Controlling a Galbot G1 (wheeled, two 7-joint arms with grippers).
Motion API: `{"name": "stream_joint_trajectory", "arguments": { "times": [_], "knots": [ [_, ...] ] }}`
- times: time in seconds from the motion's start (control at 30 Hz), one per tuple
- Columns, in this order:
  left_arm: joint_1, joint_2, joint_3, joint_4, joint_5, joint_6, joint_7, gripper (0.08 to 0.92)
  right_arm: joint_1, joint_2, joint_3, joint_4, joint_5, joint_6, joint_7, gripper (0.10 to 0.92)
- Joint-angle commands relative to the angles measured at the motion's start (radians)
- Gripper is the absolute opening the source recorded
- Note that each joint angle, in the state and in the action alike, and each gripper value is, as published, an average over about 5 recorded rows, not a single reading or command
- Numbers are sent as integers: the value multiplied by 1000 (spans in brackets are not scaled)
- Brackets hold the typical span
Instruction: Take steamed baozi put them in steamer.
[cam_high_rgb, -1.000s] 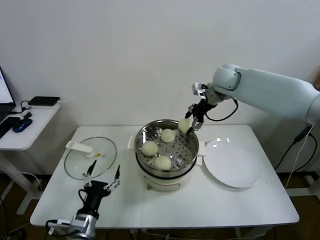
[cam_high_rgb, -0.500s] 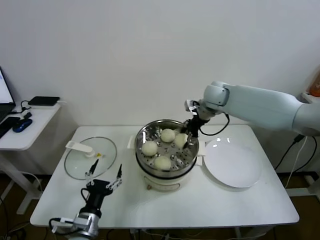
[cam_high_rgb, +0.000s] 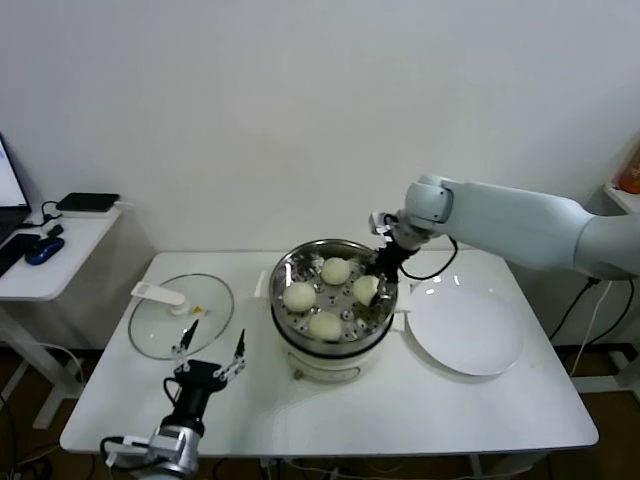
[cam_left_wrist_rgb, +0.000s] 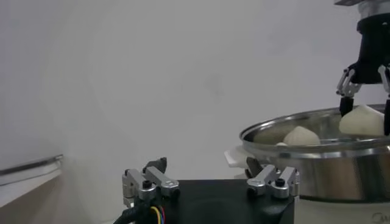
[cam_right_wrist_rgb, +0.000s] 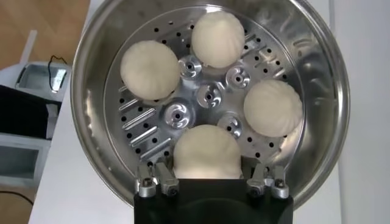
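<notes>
Right gripper reaches down inside the steamer, jaws clamped on one baozi that sits between the fingertips, low over the perforated tray. Three more baozi ahead of the jaws on the tray: one off to one side, one farthest out, one to the other side, ringed around the central bosses, none touching. Left gripper parked high near the table's front edge, jaws apart with nothing between them, glass lid just beyond. White plate beside the steamer.
</notes>
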Motion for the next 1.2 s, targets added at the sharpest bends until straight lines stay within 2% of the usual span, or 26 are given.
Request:
{"name": "stream_joint_trajectory", "arguments": {
  "times": [0.03, 0.3, 0.57, 0.93, 1.2],
  "knots": [
    [0, 0, -1, 3, 1, -2, 0, 823, -20, 5, 7, -11, -30, 4, 3, 705],
    [4, -1, -3, 10, 1, -5, 0, 823, -33, 9, 19, -18, -34, 9, 8, 721],
    [4, 1, -4, 11, 0, -5, 0, 823, -29, 21, 25, -28, -17, 5, -6, 817],
    [1, 5, -3, 10, -2, -4, 0, 823, 38, 32, 10, -45, 29, 7, -54, 823],
    [5, 9, -6, 2, -4, -2, 1, 823, 169, -59, -55, 55, 127, 34, -60, 823]
  ]
}}
